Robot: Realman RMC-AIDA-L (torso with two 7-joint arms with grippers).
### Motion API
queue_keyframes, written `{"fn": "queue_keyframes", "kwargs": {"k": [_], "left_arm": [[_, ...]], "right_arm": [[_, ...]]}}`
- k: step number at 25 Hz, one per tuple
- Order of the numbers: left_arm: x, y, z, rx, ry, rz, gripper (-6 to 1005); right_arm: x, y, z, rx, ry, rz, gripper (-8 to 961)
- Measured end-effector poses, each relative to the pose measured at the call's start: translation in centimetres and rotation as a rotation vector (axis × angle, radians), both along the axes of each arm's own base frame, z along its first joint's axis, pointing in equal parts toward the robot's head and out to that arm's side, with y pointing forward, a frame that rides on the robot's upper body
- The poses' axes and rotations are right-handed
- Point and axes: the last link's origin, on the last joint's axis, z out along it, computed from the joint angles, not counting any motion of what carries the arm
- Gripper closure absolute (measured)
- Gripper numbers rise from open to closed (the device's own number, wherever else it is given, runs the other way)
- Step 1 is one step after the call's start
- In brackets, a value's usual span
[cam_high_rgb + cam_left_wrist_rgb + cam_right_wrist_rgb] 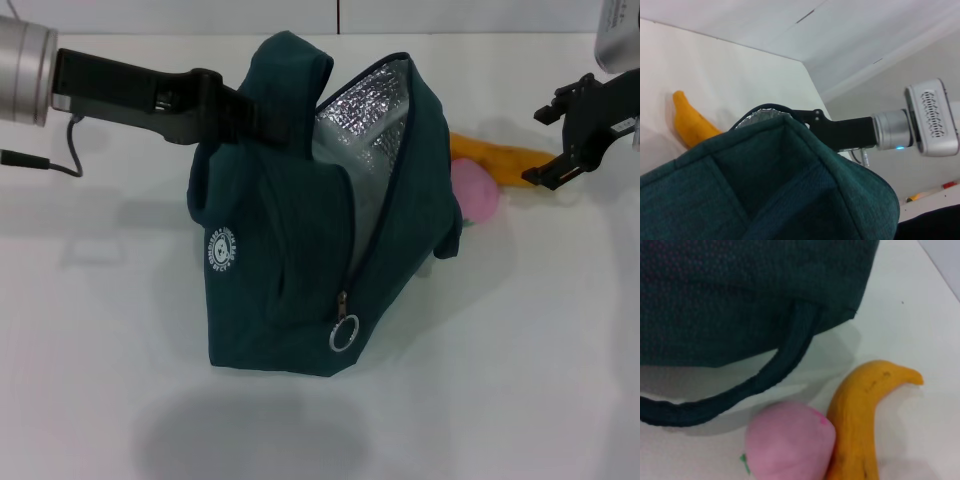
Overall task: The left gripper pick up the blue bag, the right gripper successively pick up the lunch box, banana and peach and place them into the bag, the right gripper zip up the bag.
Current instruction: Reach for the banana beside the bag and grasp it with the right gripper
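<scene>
**A:** Start with the biggest thing you have in front of you. The large dark teal fabric blue bag (pixel 290 270) stands on the white table (pixel 540 380), its mouth gaping so the silver foil lining (pixel 365 110) shows, and the zipper's metal ring pull (pixel 344 333) hangs low on the front beside the small round white logo (pixel 220 250).

**B:** And the tools?

**A:** Your left gripper (pixel 262 118), the black claw on a black bar from the silver arm, comes in from the left and is clamped on the bag's upper edge near the handle loop. Your right gripper (pixel 560 140), the chunky black claw, hangs at the far right with its fingers apart, holding nothing, just above the tip of the banana.

**B:** Where is the fruit?

**A:** Behind the bag on its right side. The curved yellow-orange banana (pixel 865 420) lies on the table touching the small round pink peach (pixel 790 447).

**B:** What differs between views?

**A:** Your right wrist view shows a bag handle loop (pixel 740 390) drooping to the table near the peach. Your left wrist view shows the right arm beyond the bag's rim. You cannot see the lunch box in any view.
</scene>
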Motion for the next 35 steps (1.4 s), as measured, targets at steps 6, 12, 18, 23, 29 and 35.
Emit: {"fn": "queue_keyframes", "kwargs": {"k": [6, 12, 18, 23, 29, 35], "left_arm": [[0.2, 0.1, 0.0, 0.000, -0.001, -0.005, 960], [0.2, 0.0, -0.1, -0.001, -0.001, -0.005, 960], [0.2, 0.0, -0.1, -0.002, -0.002, -0.007, 959], [0.2, 0.0, -0.2, -0.003, -0.003, -0.008, 959], [0.3, 0.0, -0.2, -0.004, -0.004, -0.010, 959], [0.4, 0.0, -0.2, -0.007, -0.004, -0.010, 959]], "right_arm": [[0.9, -0.1, -1.4, 0.018, 0.009, -0.025, 103], [1.2, -0.3, -2.4, 0.021, 0.014, -0.030, 120], [1.4, -0.2, -2.5, 0.034, 0.020, -0.035, 151], [1.4, -0.2, -2.5, 0.037, 0.022, -0.035, 176], [1.5, -0.3, -2.7, 0.031, 0.022, -0.042, 206], [1.5, 0.1, -3.0, 0.079, 0.029, -0.042, 237]]}}
